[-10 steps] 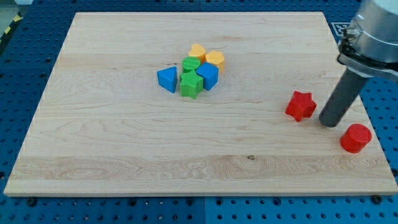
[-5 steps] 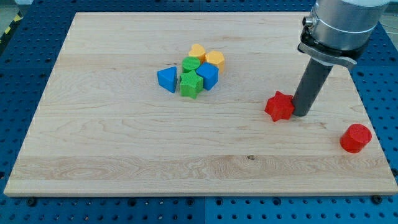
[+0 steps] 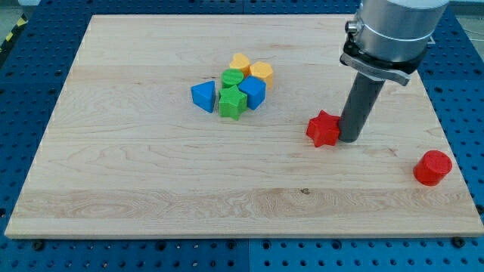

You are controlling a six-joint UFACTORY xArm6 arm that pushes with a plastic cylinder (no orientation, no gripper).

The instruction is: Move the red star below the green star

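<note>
The red star lies on the wooden board, right of centre. My tip touches the star's right side. The green star sits in a tight cluster up and to the left of the red star, well apart from it. The cluster also holds a green round block, a blue triangle, a blue block and two yellow blocks.
A red cylinder stands near the board's lower right edge. The arm's grey body hangs over the board's upper right part.
My tip has moved left across the board, pushing the red star left with it, closer to the cluster. The red cylinder and the cluster have stayed in place.
</note>
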